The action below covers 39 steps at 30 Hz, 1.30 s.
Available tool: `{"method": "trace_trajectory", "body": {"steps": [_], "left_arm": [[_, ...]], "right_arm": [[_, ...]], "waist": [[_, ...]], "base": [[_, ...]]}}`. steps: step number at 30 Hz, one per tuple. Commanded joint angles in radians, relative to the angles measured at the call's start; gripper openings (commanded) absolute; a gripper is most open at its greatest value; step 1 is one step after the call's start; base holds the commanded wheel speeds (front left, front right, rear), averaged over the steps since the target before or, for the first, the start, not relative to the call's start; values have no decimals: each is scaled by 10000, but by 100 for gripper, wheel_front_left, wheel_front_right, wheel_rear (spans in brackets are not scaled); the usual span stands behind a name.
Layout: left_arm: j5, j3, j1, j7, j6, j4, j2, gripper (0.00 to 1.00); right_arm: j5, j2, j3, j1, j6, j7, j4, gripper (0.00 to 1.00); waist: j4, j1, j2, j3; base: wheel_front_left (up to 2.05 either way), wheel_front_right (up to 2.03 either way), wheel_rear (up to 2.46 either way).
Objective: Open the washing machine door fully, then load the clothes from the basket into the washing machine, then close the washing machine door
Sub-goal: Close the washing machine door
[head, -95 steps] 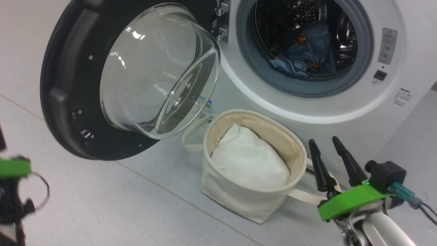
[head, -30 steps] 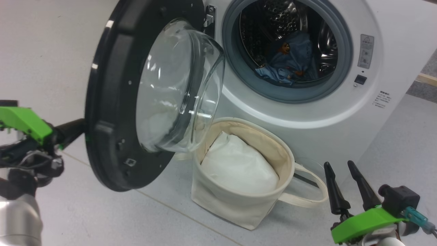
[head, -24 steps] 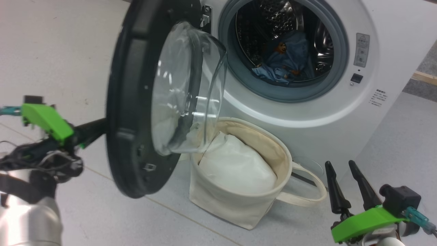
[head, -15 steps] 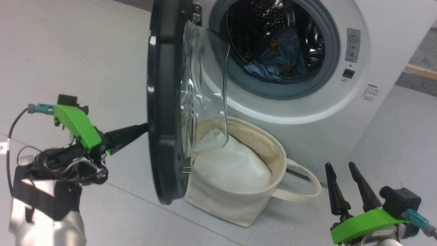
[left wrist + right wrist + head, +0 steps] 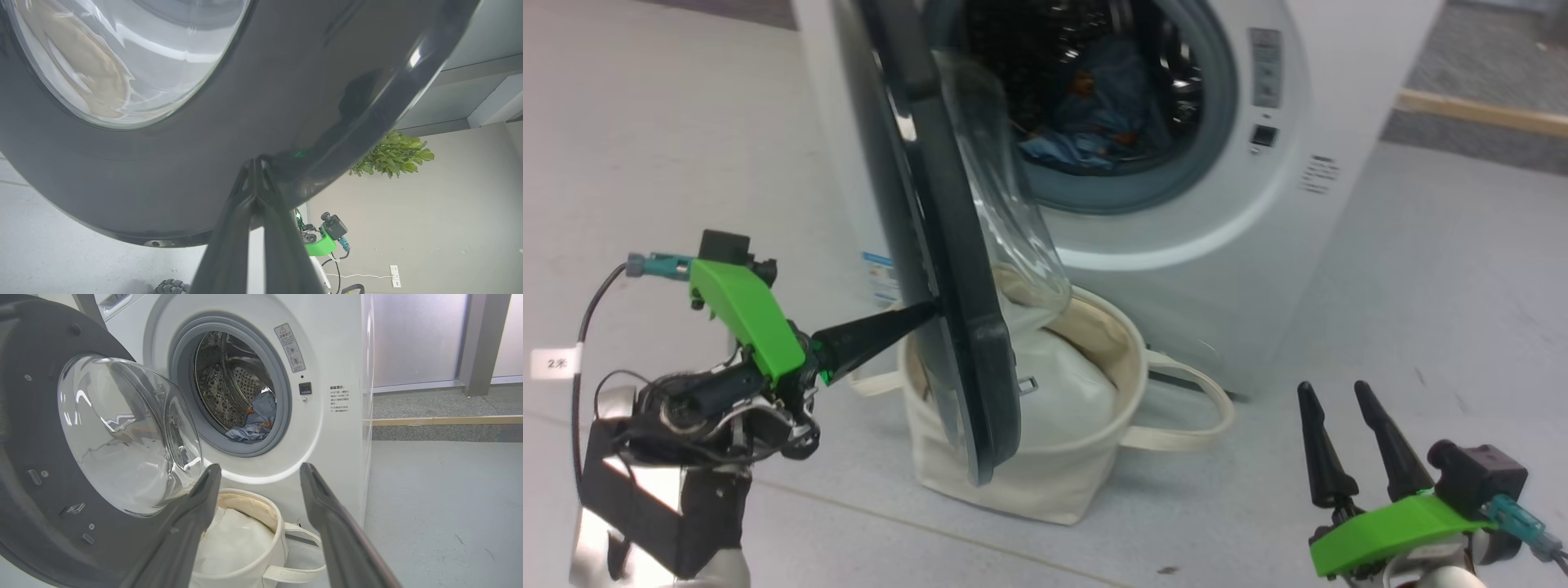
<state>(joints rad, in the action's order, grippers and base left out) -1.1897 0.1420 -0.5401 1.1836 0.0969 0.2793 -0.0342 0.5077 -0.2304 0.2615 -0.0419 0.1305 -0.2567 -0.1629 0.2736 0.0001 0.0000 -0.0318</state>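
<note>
The washing machine stands ahead with its door about half closed, the glass bowl window facing the drum. My left gripper is shut, its tips pressed against the door's glossy black outer rim. The light blue bear-print clothes lie inside the steel drum. The cream basket sits on the floor under the door and holds only white padding cloth. My right gripper hangs open low at the right, empty.
A grey floor spreads to the right, with a wooden strip along its far edge. The basket's loop handle sticks out toward my right gripper. A potted plant and a wall socket appear beyond the door.
My left gripper has pushed the door from wide open round toward the drum opening, to about half closed. The head camera has swung right. My right gripper has stayed open.
</note>
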Motion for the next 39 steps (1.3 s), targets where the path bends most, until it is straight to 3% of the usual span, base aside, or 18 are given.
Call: {"method": "trace_trajectory", "body": {"steps": [1, 9, 16, 32, 39], "left_arm": [[-59, 270, -270, -127, 8, -474, -165, 0], [150, 736, -629, -1470, -556, -114, -190, 0], [149, 1005, -1284, -2588, -1380, 330, -193, 0], [537, 1264, -2212, -4004, -1925, 1548, -630, 0], [709, 1215, -2418, -4454, -2129, 2203, -880, 0]], "right_arm": [[-96, -141, 45, -493, 2, -51, 357, 100], [-212, -203, -21, -750, 2, -51, 465, 100], [-300, -171, -89, -948, 2, -51, 531, 100], [-465, 42, -111, -1231, 2, -51, 655, 100], [-476, 59, -156, -1241, 2, -51, 657, 100]], "waist": [[-435, -1, 0, 191], [-1671, -1, 0, 671], [-2596, -1, 0, 1018], [-3978, -1, 0, 1589], [-4153, -1, 0, 1586]], "base": [[0, 0, 0], [0, 0, 0], [0, 0, 0], [0, 0, 0], [0, 0, 0]]}}
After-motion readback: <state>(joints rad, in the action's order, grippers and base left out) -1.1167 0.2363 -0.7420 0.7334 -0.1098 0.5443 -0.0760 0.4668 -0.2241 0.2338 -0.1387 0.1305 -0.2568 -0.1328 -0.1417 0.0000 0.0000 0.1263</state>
